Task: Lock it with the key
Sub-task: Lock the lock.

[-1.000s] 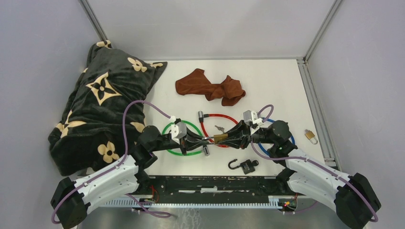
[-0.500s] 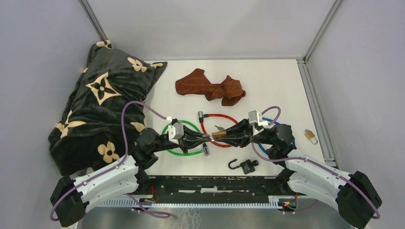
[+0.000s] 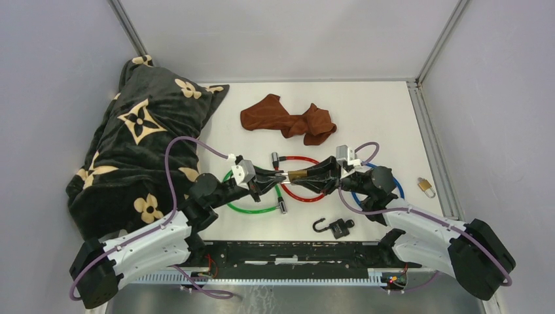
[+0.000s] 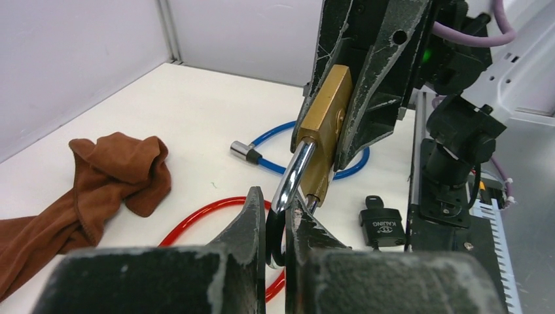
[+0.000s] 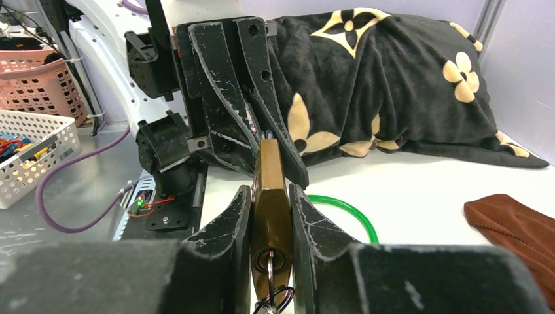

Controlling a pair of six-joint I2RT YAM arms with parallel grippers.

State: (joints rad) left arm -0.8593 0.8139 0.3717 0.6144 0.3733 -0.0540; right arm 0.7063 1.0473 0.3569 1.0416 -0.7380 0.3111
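A brass padlock [image 3: 298, 174] is held in the air between both arms above the red cable loop [image 3: 307, 196]. My right gripper [image 3: 307, 175] is shut on the brass body [image 5: 270, 190]. A key [image 5: 271, 268] sits in its keyhole, with a wire ring hanging below. My left gripper [image 3: 278, 178] is shut on the padlock's silver shackle [image 4: 292, 176]. In the left wrist view the brass body [image 4: 325, 131] sits between the right fingers [image 4: 373, 78].
A green cable loop [image 3: 249, 208], a blue cable loop [image 3: 357, 196], a black padlock [image 3: 338, 227] with an open shackle, a small brass padlock [image 3: 426, 187] at the right edge, a brown cloth [image 3: 288, 119] and a dark flowered blanket [image 3: 141, 144] lie on the table.
Both grippers have moved away from the bases with the padlock between them, now over the red loop. Both holds are unchanged.
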